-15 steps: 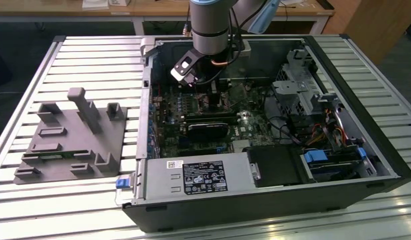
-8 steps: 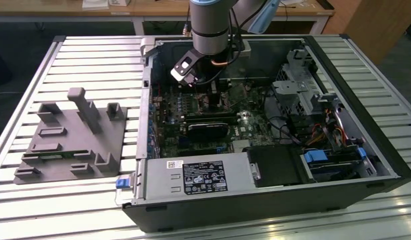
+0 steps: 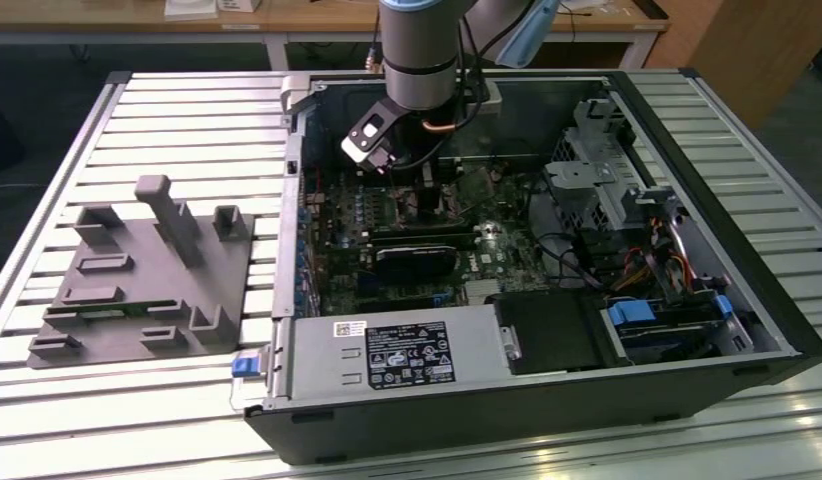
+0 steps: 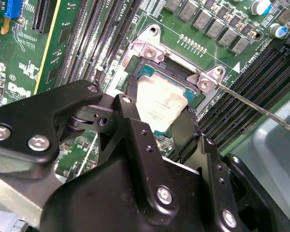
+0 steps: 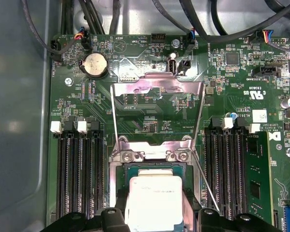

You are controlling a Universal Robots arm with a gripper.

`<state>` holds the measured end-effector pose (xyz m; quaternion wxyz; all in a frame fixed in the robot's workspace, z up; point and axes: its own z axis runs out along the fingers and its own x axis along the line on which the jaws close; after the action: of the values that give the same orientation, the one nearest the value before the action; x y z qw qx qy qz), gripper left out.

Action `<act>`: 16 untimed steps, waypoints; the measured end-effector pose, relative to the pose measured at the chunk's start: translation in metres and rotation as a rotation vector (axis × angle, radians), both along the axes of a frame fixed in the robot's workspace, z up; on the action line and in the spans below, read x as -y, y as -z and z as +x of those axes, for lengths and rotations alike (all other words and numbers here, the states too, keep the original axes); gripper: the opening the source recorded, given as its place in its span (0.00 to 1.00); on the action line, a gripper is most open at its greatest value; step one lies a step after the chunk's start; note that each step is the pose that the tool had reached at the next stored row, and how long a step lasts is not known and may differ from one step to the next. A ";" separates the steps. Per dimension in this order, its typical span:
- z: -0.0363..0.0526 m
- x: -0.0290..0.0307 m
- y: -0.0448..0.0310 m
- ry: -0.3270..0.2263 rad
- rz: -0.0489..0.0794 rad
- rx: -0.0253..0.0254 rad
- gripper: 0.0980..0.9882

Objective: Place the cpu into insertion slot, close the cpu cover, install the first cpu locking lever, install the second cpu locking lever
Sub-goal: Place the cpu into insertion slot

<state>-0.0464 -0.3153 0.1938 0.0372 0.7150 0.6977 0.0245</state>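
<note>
The tool [image 4: 158, 126] is closed on the cpu [image 4: 160, 101]. One dark finger [image 4: 130, 113] presses against one edge of the chip and its partner presses against the opposite edge, with the silvery face turned up between them. Directly beneath the chip is the insertion slot [image 4: 159, 71], whose teal rim and dark inner edge peek out past the chip's far side. The cpu therefore sits straight below the tool and over the socket, and its edges look roughly square to the socket frame (whether it is already seated or held just above, I cannot tell). Beyond the slot, in the first wrist view, the cpu cover [image 5: 157, 88] stands swung open on its hinge, and the board shows through its window. Two thin locking levers [image 5: 206, 181] [image 5: 114, 121] stand raised, one at either side of the cover. Long black memory slots [image 5: 79, 174] flank the socket on both sides. All of this is inside the open computer case [image 3: 518, 400], which lies on the slatted table [image 3: 184, 110].
</note>
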 end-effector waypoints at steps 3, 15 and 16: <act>0.0000 0.0000 0.0002 0.000 0.000 0.0002 0.48; 0.0001 -0.0001 0.0004 0.000 0.000 0.0002 0.56; 0.0000 -0.0001 0.0000 0.000 0.000 0.0002 0.56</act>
<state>-0.0463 -0.3152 0.1938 0.0372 0.7150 0.6977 0.0247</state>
